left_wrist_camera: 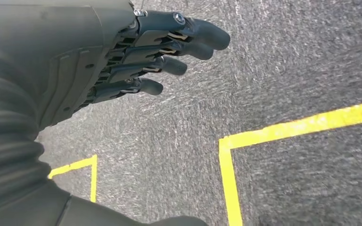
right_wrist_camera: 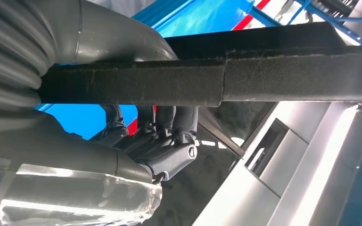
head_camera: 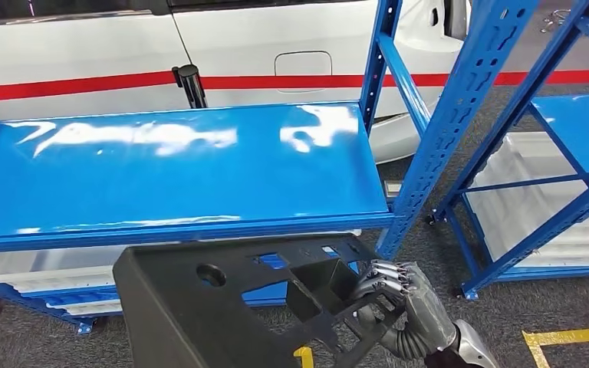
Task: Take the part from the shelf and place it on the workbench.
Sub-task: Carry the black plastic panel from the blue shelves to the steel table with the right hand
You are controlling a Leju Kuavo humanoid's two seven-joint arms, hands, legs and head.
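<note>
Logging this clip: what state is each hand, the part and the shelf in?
Black part: held off the shelf, in front of it.
Right hand: grips the part's edge.
Left hand: holds nothing, fingers extended over the grey floor.
Blue shelf top: bare.

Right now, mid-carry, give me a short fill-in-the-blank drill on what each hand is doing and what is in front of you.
1. The large black plastic part is gripped by the robot's ____ hand.
2. The left hand hangs over grey floor marked with ____ lines.
3. The glossy metal shelf ahead is coloured ____.
4. Behind that shelf stands a white car with a ____ stripe.

Missing words: right; yellow; blue; red
</note>
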